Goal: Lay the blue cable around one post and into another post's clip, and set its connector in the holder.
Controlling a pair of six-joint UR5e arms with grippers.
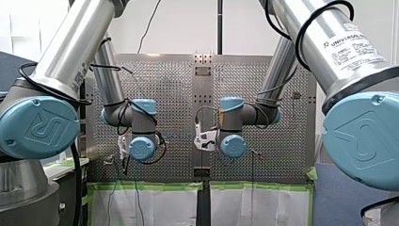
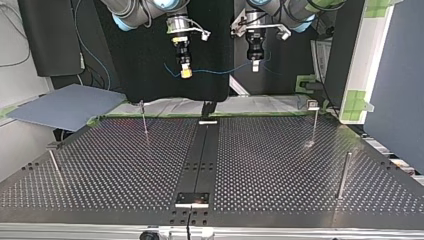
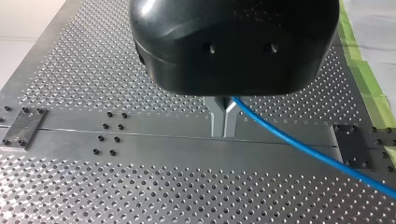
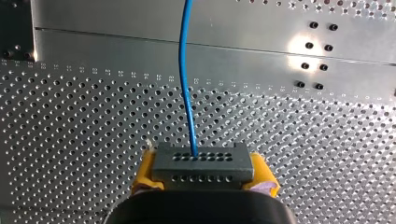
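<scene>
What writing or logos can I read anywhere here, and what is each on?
"UNIVERSAL ROBO...", end unclear: label on my right arm; smaller print below is blurred.
"UR" logo: blue joint caps.
Tiny printed marks along the table's hole rows: too small to read.

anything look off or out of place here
Nothing stands out. The blue cable runs freely between my right claw, shut on its connector, and my left claw, shut on the cable itself, both above the table. No kink or snag shows.
</scene>
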